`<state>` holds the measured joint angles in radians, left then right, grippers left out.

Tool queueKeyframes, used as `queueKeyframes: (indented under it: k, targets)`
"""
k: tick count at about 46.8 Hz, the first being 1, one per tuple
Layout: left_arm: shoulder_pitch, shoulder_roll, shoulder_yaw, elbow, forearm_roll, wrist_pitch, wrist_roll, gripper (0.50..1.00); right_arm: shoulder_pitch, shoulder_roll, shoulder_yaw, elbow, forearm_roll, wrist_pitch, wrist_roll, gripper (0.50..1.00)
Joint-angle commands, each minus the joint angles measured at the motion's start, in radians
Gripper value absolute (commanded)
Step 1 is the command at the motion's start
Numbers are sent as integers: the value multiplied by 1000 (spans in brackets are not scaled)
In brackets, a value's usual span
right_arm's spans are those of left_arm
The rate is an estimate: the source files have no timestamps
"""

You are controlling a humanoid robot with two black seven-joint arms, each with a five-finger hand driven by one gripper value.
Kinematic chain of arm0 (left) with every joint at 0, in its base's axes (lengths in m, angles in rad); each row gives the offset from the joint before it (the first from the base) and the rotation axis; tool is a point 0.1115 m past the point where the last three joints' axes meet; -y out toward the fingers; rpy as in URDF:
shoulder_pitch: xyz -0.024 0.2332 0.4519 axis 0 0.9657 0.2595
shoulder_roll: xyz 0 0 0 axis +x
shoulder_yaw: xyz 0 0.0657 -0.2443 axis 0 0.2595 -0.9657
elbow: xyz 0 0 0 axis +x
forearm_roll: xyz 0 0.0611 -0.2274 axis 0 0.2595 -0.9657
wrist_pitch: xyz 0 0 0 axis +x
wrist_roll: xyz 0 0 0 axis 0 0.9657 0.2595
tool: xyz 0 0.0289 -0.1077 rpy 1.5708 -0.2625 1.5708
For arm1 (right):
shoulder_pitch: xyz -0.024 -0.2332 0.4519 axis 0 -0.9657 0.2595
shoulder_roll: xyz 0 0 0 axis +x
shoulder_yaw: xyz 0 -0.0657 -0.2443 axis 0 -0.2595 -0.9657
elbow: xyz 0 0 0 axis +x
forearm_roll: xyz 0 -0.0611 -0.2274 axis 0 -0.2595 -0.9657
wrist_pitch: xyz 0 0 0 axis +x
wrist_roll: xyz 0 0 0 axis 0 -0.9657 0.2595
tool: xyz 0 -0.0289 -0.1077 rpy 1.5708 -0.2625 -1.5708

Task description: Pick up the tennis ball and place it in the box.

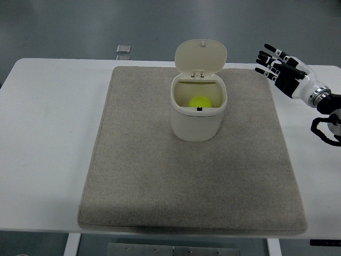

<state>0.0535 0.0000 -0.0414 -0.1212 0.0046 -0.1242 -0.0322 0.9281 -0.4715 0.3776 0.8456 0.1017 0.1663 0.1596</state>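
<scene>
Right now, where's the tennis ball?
Head view: the tennis ball sits inside the open white box at the mat's upper centre, left of the empty right robot hand.

A lab-like test space: bare white table (48, 133), grey mat (160, 176), smooth grey floor (80, 26).

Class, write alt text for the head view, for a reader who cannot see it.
A tennis ball lies inside an open-lidded cream box on a grey mat. The right hand, fingers spread and empty, hovers near the white table's right edge.
</scene>
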Motion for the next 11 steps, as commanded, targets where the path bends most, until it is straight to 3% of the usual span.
queueKeyframes:
  k: [1,11]
  targets:
    - [0,0,0,0,0,0,0,996,0,5,0,1,1,1,0,919]
    - [-1,0,0,0,0,0,0,996,0,5,15,3,4,2,21,919]
